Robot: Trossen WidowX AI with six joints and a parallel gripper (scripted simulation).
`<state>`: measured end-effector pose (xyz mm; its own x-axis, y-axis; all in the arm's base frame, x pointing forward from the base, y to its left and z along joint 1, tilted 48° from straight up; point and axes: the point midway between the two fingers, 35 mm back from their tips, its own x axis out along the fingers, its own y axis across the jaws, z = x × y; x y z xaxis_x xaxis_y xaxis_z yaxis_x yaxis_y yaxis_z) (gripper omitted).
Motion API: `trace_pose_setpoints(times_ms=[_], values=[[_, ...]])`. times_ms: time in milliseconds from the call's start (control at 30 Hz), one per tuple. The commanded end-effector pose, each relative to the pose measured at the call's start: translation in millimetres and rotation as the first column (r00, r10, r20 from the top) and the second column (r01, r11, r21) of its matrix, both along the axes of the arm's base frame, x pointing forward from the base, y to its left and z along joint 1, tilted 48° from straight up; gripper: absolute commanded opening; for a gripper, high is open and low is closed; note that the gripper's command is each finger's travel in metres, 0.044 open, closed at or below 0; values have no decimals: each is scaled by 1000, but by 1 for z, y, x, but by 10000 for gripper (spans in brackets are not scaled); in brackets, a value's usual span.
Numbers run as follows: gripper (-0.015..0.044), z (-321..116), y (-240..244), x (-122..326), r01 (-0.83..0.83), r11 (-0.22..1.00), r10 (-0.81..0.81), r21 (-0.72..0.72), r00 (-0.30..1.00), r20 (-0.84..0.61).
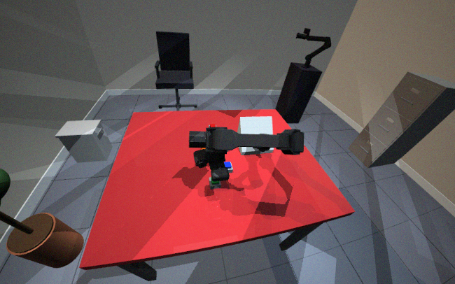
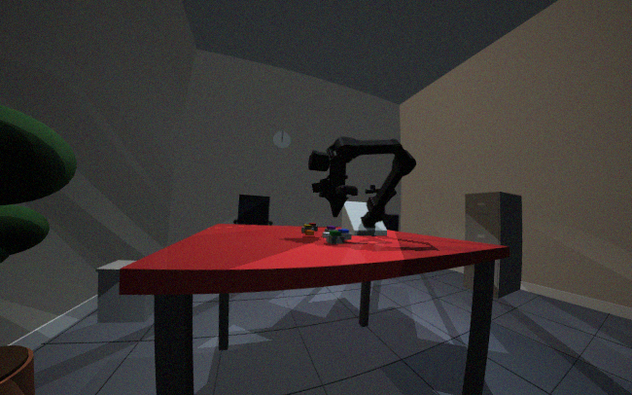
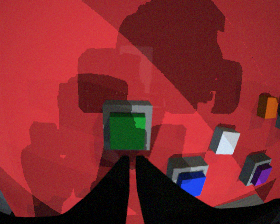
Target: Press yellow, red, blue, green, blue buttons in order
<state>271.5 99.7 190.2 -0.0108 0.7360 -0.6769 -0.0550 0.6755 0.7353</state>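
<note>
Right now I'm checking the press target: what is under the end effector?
The green button in its grey housing lies just ahead of the shut end effector, which hangs above it. The fingers stop just short of the housing's near edge and cover the red table beneath.

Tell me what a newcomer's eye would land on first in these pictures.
The bright red table fills the middle of the room, with the black arm bent over its centre. The shut tool hangs just above the green button, with the blue button close beside it. A white box stands at the arm's base on the far side.
</note>
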Motion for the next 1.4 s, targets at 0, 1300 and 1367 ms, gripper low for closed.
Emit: trace_pose_setpoints(times_ms=[0, 1300, 1367], values=[[20, -15, 19, -3, -7, 1000, 7, 7, 1000, -12], [20, -37, 44, -4, -7, 1000, 7, 8, 1000, -11], [20, -37, 44, -4, -7, 1000, 7, 8, 1000, -11]])
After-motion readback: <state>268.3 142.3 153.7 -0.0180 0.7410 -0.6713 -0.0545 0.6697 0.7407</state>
